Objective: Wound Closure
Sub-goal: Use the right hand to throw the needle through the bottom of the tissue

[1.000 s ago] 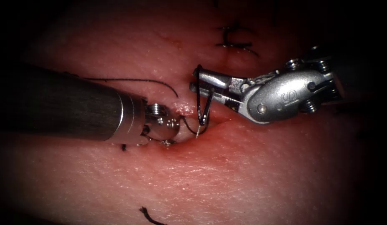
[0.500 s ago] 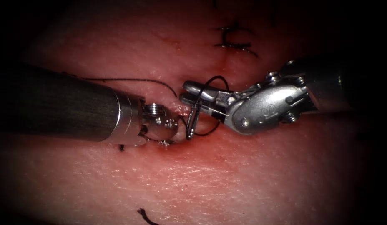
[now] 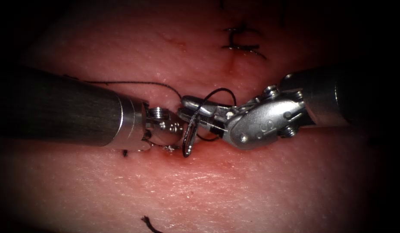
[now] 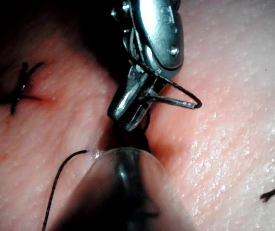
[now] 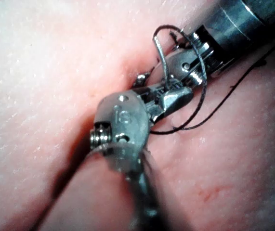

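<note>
My right tool reaches in from the right, shut on the curved needle. It grips the needle near one end, and the rest of the curve hangs down beside the cut, free of the tissue. The left wrist view has the same jaws with the needle sticking out sideways. My left tool points down into the cut just left of the needle. Black thread loops over the right tool. The right wrist view shows the needle rising between the right tool and the left tool.
A strand of thread lies on the tissue above the left shaft. A finished stitch sits further up the cut. A cut end of thread lies on the near tissue. Red fluid wets the cut's edge.
The right tool has moved left and down with the needle, ending close against the left tool. The thread loop has swung over the right tool. The left tool has stayed put.
</note>
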Motion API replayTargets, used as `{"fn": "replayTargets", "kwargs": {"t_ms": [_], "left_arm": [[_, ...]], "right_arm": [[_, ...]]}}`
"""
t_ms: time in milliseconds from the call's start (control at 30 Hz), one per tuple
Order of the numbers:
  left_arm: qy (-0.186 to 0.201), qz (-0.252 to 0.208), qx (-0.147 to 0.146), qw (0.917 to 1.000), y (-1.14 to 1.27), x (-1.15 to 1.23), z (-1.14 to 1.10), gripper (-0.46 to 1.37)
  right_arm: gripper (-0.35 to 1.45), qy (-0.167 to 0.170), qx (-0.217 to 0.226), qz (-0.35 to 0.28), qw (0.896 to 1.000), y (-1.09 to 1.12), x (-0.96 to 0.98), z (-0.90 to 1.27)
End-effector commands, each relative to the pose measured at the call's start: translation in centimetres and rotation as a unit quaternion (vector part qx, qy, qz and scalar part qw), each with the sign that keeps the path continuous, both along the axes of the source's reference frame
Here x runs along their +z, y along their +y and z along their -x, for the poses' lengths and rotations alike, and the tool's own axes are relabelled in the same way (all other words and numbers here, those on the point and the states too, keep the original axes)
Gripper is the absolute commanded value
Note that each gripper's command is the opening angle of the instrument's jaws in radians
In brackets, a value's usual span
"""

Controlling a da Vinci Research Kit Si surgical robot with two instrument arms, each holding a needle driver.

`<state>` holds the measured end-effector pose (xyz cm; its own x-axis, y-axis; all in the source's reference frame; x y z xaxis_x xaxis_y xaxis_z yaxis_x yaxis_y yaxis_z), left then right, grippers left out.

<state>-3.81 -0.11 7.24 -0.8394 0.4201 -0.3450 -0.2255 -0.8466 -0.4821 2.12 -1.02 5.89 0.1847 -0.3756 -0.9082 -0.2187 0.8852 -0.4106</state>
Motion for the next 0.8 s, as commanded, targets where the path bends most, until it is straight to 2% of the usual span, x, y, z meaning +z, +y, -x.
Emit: {"fn": "replayTargets", "kwargs": {"t_ms": [33, 133, 233, 333, 600, 800], "left_arm": [[-0.001, 0.000, -0.002, 1.0000, -0.01, -0.03, 0.01, 1.05], [-0.003, 0.000, -0.004, 1.0000, -0.02, -0.08, 0.02, 0.97], [-0.012, 0.006, -0.016, 0.9998, -0.03, -0.19, 0.03, 0.54], [-0.021, 0.007, -0.026, 0.9994, -0.07, -0.36, 0.00, 0.48], [-0.043, 0.009, -0.026, 0.9987, -0.06, -0.84, -0.15, 0.46], [-0.063, 0.032, -0.025, 0.9972, -0.09, -1.19, -0.19, 0.25]], "right_arm": [[-0.35, 0.002, 0.003, 0.004, 1.000, -0.03, 0.03, -0.01], [-0.35, 0.002, 0.003, 0.007, 1.000, -0.06, 0.08, -0.03], [-0.35, 0.002, 0.003, 0.009, 1.000, -0.09, 0.12, -0.04], [-0.35, 0.001, 0.003, 0.009, 1.000, -0.07, 0.13, -0.03], [-0.35, 0.002, 0.003, 0.006, 1.000, 0.00, 0.10, -0.01], [-0.35, 0.001, 0.002, 0.008, 1.000, 0.06, 0.13, 0.02]]}}
